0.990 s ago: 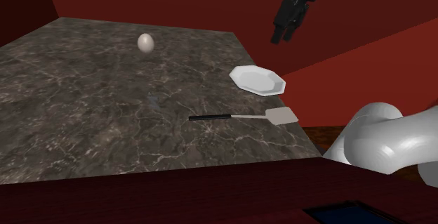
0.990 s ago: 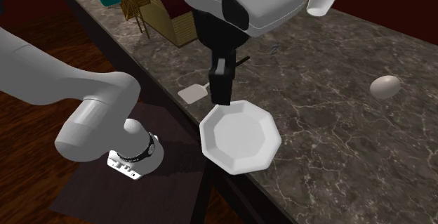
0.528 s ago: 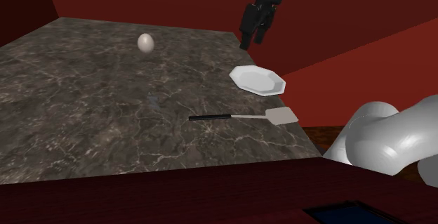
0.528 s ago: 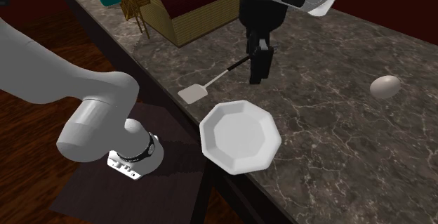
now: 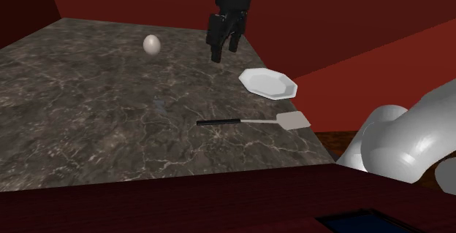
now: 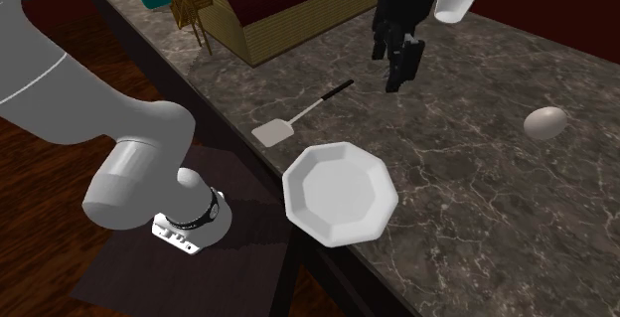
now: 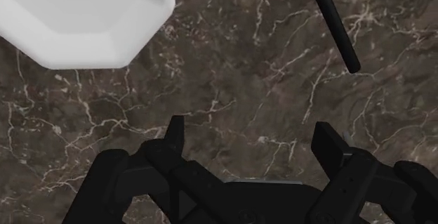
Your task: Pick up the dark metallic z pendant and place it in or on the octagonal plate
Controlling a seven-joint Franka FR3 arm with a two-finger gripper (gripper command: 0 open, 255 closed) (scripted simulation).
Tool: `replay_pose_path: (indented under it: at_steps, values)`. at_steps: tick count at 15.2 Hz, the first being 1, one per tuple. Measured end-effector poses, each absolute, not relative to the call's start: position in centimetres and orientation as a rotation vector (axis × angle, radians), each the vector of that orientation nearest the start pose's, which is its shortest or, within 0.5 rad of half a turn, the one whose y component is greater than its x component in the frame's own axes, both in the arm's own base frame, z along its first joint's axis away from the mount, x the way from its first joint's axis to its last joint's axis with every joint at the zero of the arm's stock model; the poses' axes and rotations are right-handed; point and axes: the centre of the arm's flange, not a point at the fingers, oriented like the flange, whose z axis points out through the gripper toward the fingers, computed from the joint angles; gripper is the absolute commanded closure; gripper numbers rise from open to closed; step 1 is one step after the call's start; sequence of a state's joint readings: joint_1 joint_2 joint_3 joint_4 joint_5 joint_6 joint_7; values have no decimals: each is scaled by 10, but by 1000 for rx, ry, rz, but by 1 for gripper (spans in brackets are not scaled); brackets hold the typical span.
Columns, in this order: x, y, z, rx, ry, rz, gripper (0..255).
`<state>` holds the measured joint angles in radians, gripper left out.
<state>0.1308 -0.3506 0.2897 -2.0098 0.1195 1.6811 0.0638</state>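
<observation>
The dark z pendant (image 5: pixel 161 105) is a faint smudge on the marble counter (image 5: pixel 88 122), between the egg (image 5: pixel 151 44) and the black-handled spatula (image 5: pixel 252 121), touching neither. The white octagonal plate (image 5: pixel 269 83) sits near the counter's edge. The gripper (image 5: pixel 223 51) hangs above the counter near the plate. The wrist view shows its fingers (image 7: pixel 175 130) spread with nothing between them. The second exterior view adds a tan ribbed box (image 6: pixel 288 27).
</observation>
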Motion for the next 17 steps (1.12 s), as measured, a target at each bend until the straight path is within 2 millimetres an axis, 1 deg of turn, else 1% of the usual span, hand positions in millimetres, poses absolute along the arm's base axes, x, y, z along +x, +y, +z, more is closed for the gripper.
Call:
replay_pose_path:
  at_steps: [2,3,6,9,11,12,13,14,17]
  values:
    - [408,240,587,-3081,-557,3,0]
    - [412,253,581,-3082,-581,8,0]
    - [426,294,570,-3085,-653,22,0]
    - [431,332,559,-3087,-726,38,0]
    - [436,358,548,-3086,-776,47,0]
    - [442,370,544,-3085,-801,52,0]
    - [444,384,540,-3085,-825,58,0]
    - [445,395,539,-3084,-844,62,0]
    - [446,405,524,-3084,-859,65,0]
